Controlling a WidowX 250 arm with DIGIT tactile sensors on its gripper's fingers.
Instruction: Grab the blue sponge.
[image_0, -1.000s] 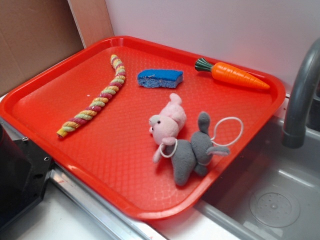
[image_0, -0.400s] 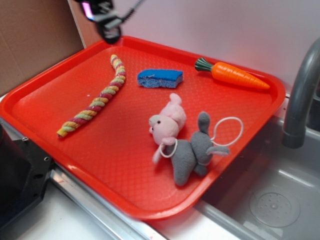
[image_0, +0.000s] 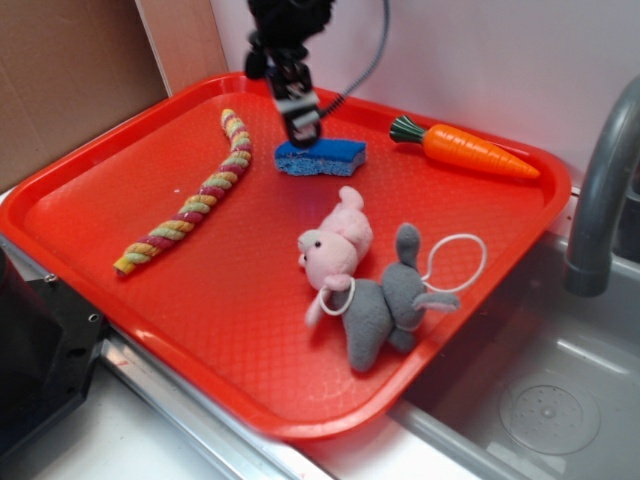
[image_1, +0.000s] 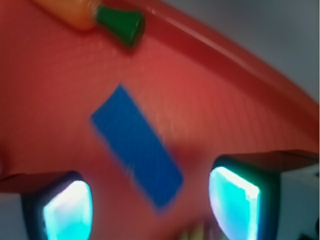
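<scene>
Blue sponge (image_0: 321, 157) lies on red tray (image_0: 200, 290), between twisted rope toy (image_0: 195, 200) and toy carrot (image_0: 466, 150). Gripper (image_0: 303, 128) hangs above it, jaws spread, nothing held. Plush animals (image_0: 365, 280) lie nearby.

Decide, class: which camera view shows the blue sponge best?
The wrist view: the blue sponge lies unobstructed between the open tool's fingers, though blurred. In the exterior view the sponge is sharp, but the tool overlaps its left end.

I see the blue sponge (image_0: 321, 157) lying flat, a small bright-blue rectangle with wavy edges. Its top layer is darker blue.
</scene>
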